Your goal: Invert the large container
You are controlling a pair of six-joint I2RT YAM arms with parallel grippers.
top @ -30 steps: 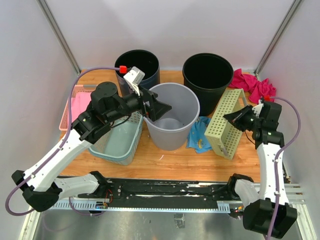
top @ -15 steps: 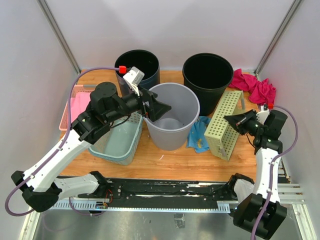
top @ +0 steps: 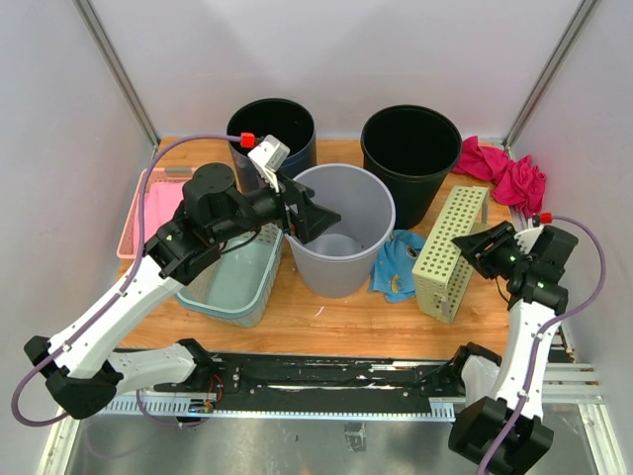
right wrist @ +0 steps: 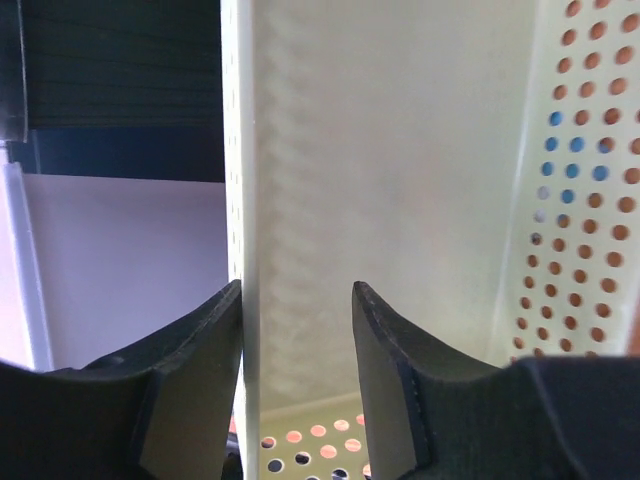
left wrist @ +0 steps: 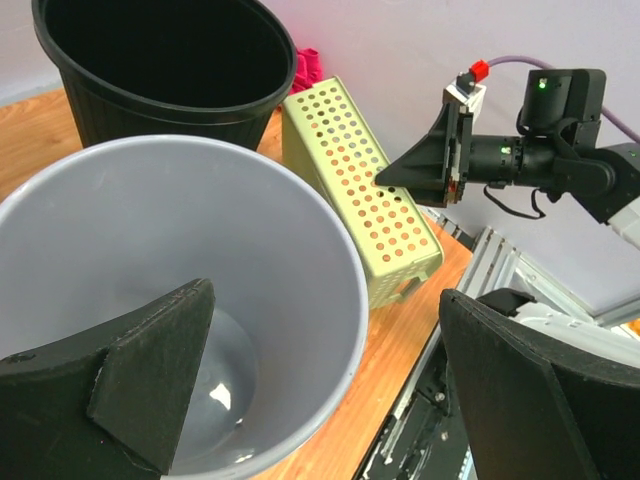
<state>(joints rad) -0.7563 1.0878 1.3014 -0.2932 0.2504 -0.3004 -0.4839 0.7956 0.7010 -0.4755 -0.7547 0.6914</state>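
Well, the grey bucket (top: 333, 272) stands upright mid-table — axis vertical, mouth up — with the left gripper (top: 313, 218) spread wide above it; the right gripper (top: 477, 247), fingers parted, straddles the green basket (top: 450, 247) at 3 o'clock.

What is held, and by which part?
Nothing: left gripper open above the grey plastic bucket; right gripper open around wall of the pale green perforated basket.

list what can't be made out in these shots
- Top view: the left arm covers parts of the teal basket and pink tray.
- Top view: the blue cloth is partly hidden behind the green basket.
- Top view: the insides of the black pots are too dark to read.
- Right wrist view: the green basket's wall fills the frame; whether the right gripper touches it is unclear.
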